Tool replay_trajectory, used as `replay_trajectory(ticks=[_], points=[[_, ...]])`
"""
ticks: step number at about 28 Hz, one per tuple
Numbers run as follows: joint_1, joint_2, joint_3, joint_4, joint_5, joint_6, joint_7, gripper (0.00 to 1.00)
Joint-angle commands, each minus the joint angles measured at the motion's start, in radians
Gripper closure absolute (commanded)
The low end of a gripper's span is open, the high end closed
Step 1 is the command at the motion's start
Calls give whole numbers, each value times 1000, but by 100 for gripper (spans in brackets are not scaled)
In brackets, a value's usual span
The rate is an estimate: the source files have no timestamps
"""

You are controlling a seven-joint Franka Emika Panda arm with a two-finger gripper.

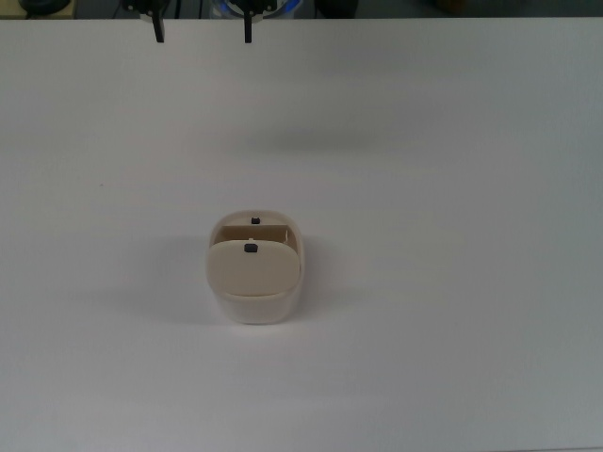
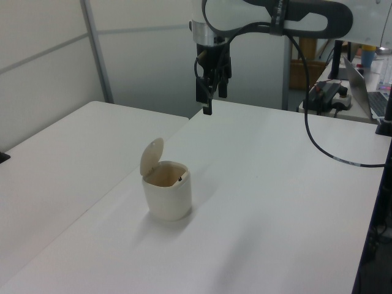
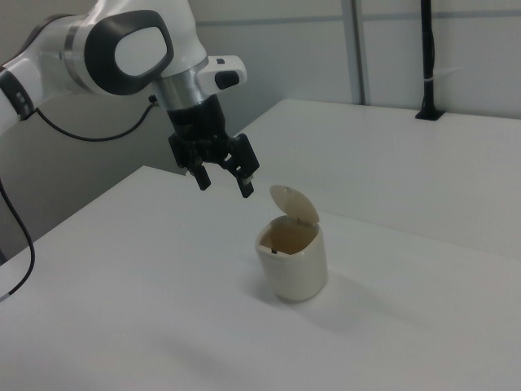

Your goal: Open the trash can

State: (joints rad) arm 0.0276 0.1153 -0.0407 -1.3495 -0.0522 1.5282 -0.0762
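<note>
Right view: trash can (image 3: 294, 265) sits alone on the white surface (image 3: 407, 163), lid (image 3: 295, 202) flipped up and standing nearly vertical on its hinge, brownish inside visible. Task looks done, judging by the open lid. Claw (image 3: 221, 183) hangs in the air, up and to the right view's left of the can, well apart from it, fingers spread and empty, touching nothing.

Left view: can (image 2: 166, 190) mid-surface, lid tilted back toward the left view's left; claw (image 2: 211, 98) high above the far part of the surface.

Top view: can (image 1: 254, 268) near the centre, lid covering most of the opening from above, small black button (image 1: 251, 248) on it; two dark finger tips (image 1: 158, 30) at the upper edge.

Risks, as a guess: lid stands almost upright, so a knock to the can or surface could tip it shut again. The can looks light, so a low arm sweep across it could topple or shove it. A high retreat avoids both.
</note>
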Motion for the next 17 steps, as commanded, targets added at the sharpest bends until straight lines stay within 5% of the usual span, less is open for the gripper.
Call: replay_trajectory(ticks=[1,17], points=[[-1,-14,-7,-17,-9,-5,-28,0],[2,-16,-2,-17,-5,-5,-34,0]])
